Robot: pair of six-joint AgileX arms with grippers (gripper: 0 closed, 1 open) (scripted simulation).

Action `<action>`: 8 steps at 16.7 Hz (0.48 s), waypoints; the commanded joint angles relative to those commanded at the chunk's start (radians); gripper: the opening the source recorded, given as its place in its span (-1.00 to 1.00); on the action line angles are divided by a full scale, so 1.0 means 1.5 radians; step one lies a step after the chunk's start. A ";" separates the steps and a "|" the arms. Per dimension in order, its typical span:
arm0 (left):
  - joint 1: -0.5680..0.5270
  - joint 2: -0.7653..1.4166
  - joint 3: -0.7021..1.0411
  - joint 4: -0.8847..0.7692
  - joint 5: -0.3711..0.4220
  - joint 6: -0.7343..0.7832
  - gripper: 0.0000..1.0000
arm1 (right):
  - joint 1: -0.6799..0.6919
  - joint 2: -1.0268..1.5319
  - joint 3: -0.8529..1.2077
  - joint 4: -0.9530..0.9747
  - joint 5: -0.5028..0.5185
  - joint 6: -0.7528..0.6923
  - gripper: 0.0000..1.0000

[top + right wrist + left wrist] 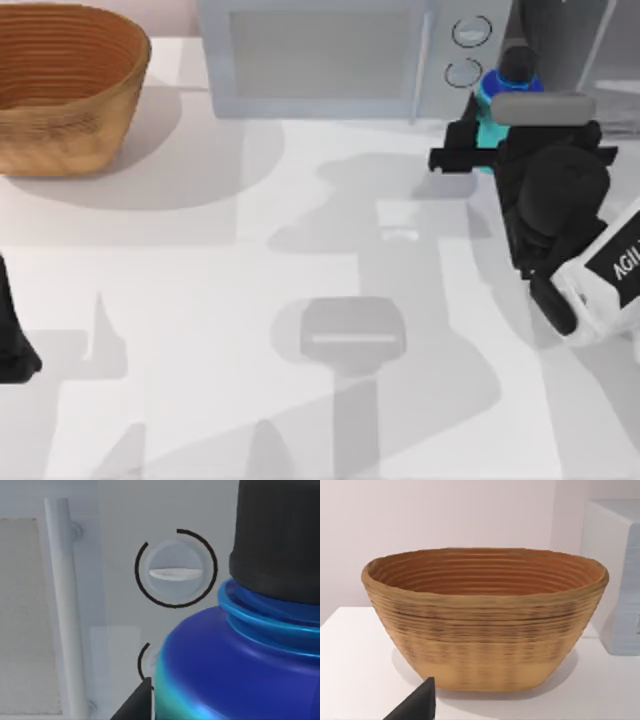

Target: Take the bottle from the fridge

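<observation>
bottle (497, 100): blue shoulder, teal body, dark cap; basket (62, 85): ribbed tan-brown; microwave (330, 55): light grey.

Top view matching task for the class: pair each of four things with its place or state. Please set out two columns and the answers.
Things:
1. bottle
2. basket
3. microwave
4. left arm

Places:
A. far left corner of the table
B. parked at the left edge
C. in front of the dials, at the right end effector
D. back middle of the table

Pairs: 1-C, 2-A, 3-D, 4-B
</observation>
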 joint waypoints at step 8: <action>0.000 0.000 0.000 0.000 0.000 0.000 1.00 | 0.000 0.001 0.001 0.000 0.000 0.000 -0.40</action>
